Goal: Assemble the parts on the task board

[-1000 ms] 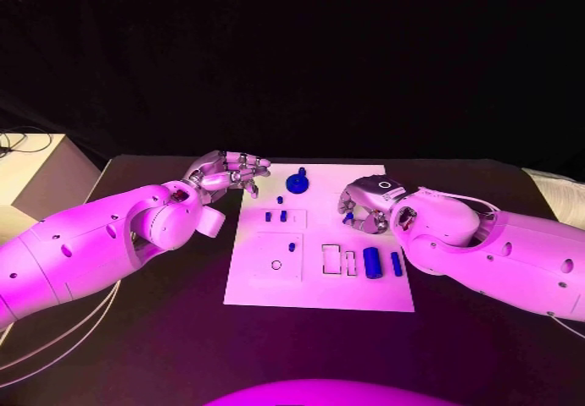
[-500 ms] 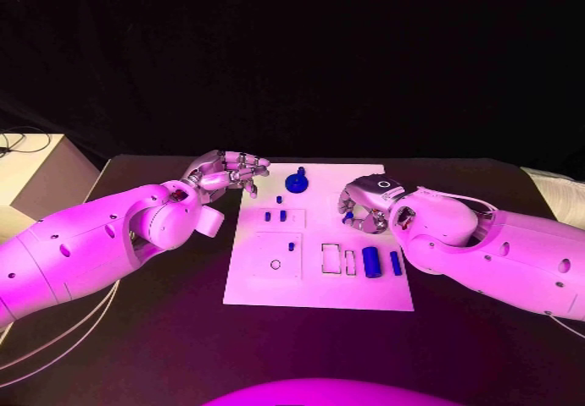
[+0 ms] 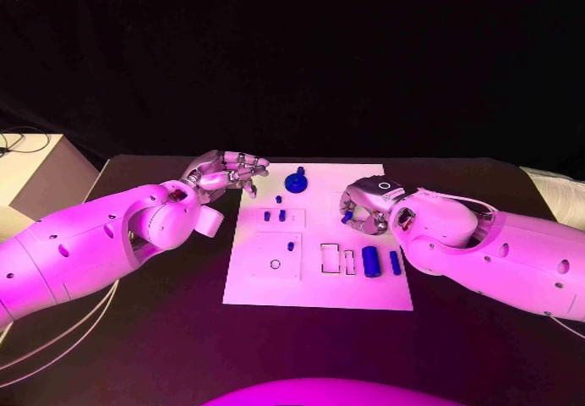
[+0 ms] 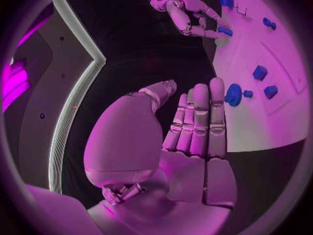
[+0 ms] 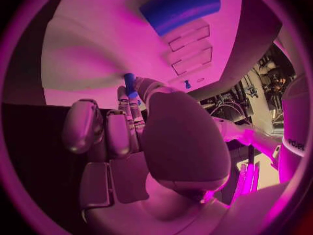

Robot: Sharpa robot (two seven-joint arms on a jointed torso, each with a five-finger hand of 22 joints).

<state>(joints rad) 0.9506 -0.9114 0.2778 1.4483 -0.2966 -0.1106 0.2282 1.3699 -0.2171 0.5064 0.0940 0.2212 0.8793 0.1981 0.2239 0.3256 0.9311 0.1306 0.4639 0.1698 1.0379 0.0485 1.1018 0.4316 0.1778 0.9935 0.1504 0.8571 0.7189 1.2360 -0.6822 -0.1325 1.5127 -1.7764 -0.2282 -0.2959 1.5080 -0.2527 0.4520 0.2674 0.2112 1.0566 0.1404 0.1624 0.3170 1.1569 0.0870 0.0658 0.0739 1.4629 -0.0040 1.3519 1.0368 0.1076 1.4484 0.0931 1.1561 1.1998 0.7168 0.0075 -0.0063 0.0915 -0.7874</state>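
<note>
Right hand [image 3: 366,205] has a small blue part [image 5: 129,81] pinched at its fingertips, hovering over the task board [image 3: 317,288], probably lining it up with a slot. Left hand [image 3: 226,174] hangs beside the board holding nothing, fingers loosely apart, just staying clear I guess.

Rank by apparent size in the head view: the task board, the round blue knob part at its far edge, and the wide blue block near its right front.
1. task board, by far the largest.
2. and 3. round blue knob part and wide blue block: they look about alike, so I will not rank them.
</note>
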